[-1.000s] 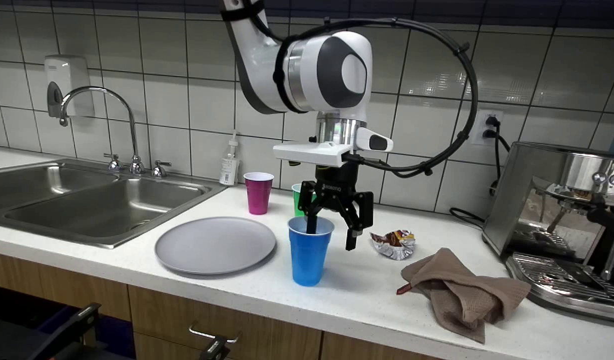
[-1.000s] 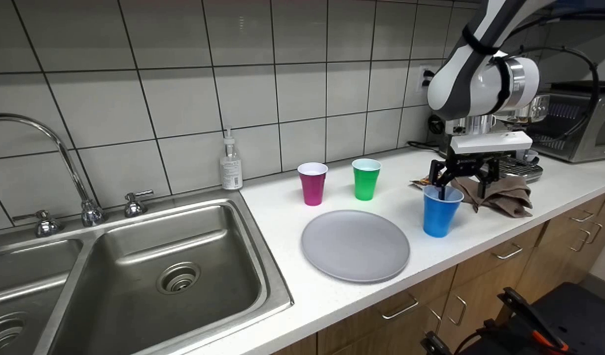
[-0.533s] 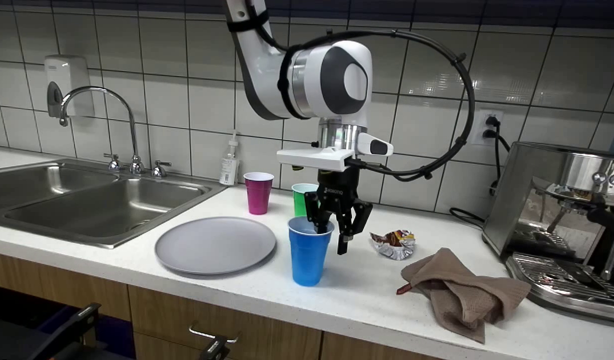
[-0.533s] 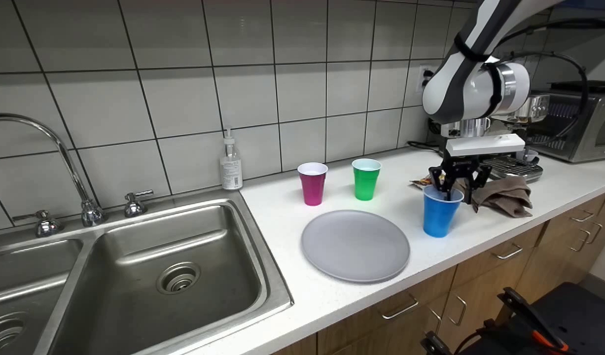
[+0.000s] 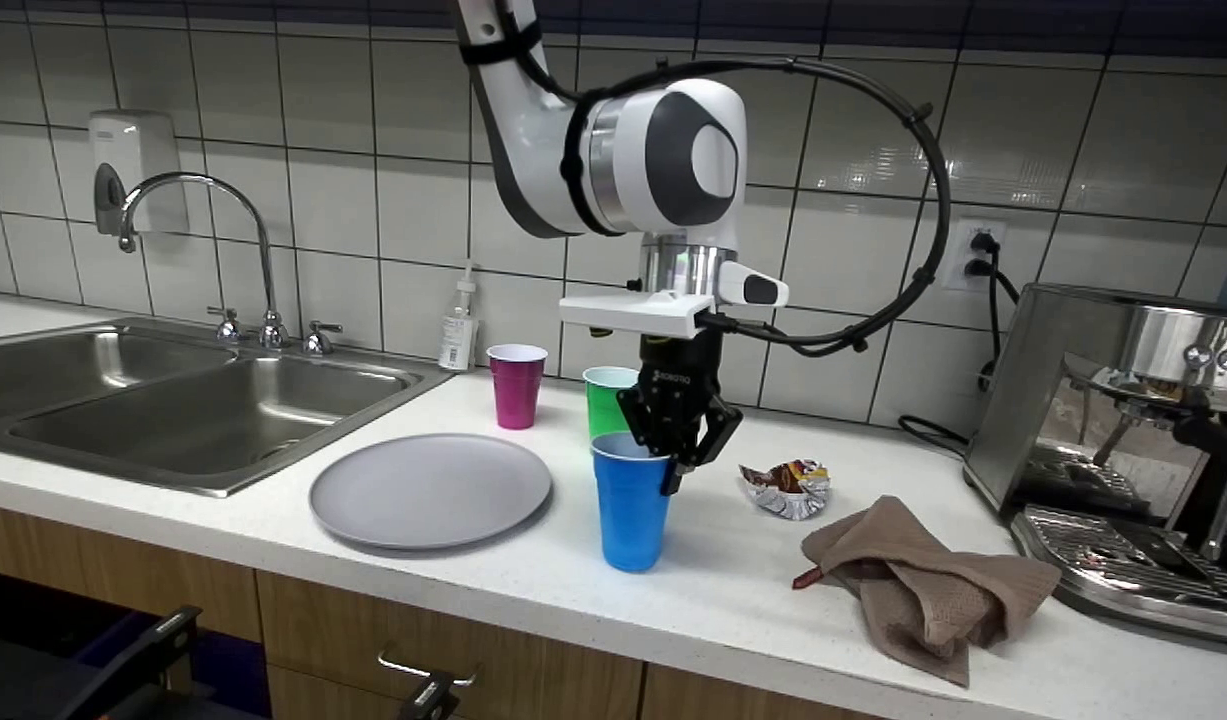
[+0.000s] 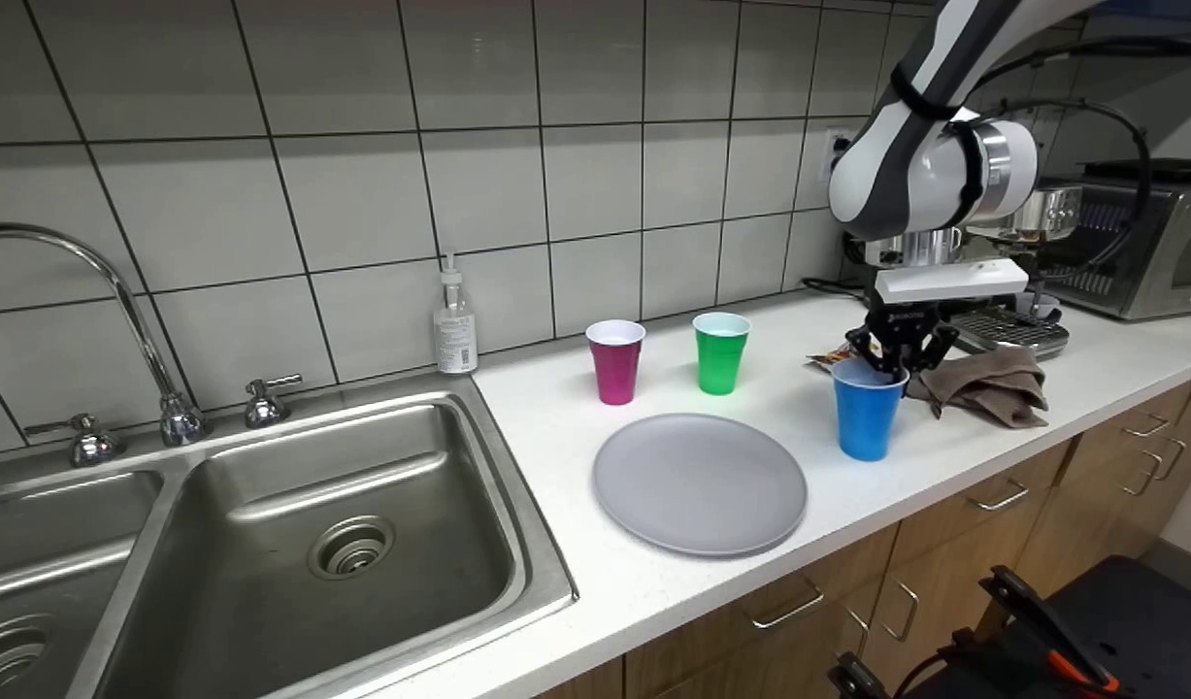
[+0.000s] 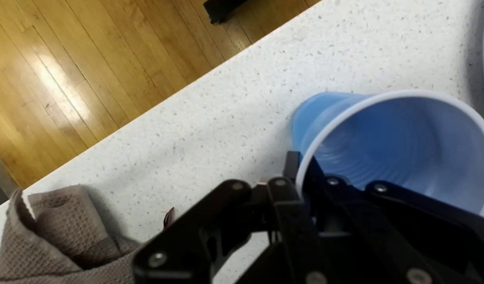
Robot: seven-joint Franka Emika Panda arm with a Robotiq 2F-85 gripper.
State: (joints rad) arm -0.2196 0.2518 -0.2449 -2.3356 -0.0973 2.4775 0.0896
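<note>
We see black two-fingered pincer (image 7: 303, 169) clamped over rim of blue plastic cup (image 5: 633, 525), one finger inside, near flat round grey plate (image 5: 431, 490). Grip made; cup seems unlifted, upright on white speckled counter (image 5: 733, 570).

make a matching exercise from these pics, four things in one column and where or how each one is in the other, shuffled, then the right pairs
Things
1. gripper
2. grey plate
3. brown cloth
4. green cup

Places and states
A. lying rumpled beside the espresso machine
B. standing upright next to the magenta cup
C. clamped on one side of the blue cup
D. lying flat between the sink and the blue cup

Pairs: 1-C, 2-D, 3-A, 4-B
</note>
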